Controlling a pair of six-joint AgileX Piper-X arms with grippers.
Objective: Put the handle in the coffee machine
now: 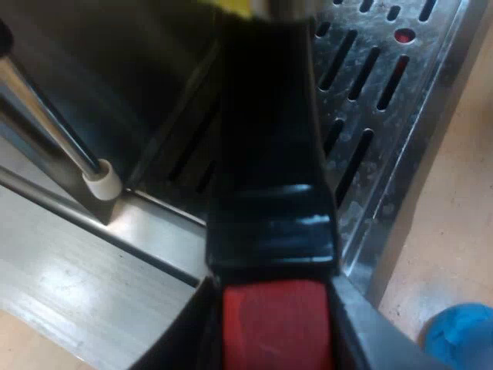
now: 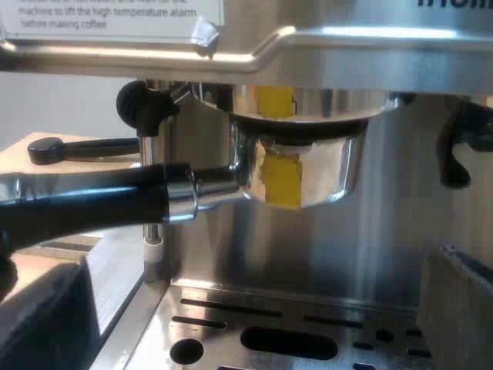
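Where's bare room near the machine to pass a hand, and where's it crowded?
The drip tray under the holder is bare, with open space between them. Crowded: around the steam wand beside the handle.

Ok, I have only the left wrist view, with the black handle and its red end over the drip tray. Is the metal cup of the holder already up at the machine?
Observer: Yes. The metal cup of the holder meets the ring under the front of the machine.
Operator: Is it lined up there?
Observer: A yellow mark on the cup stands straight below a second yellow mark on the ring.
Operator: And my right gripper?
Observer: It is open and holds nothing. It faces the machine from above the drip tray.
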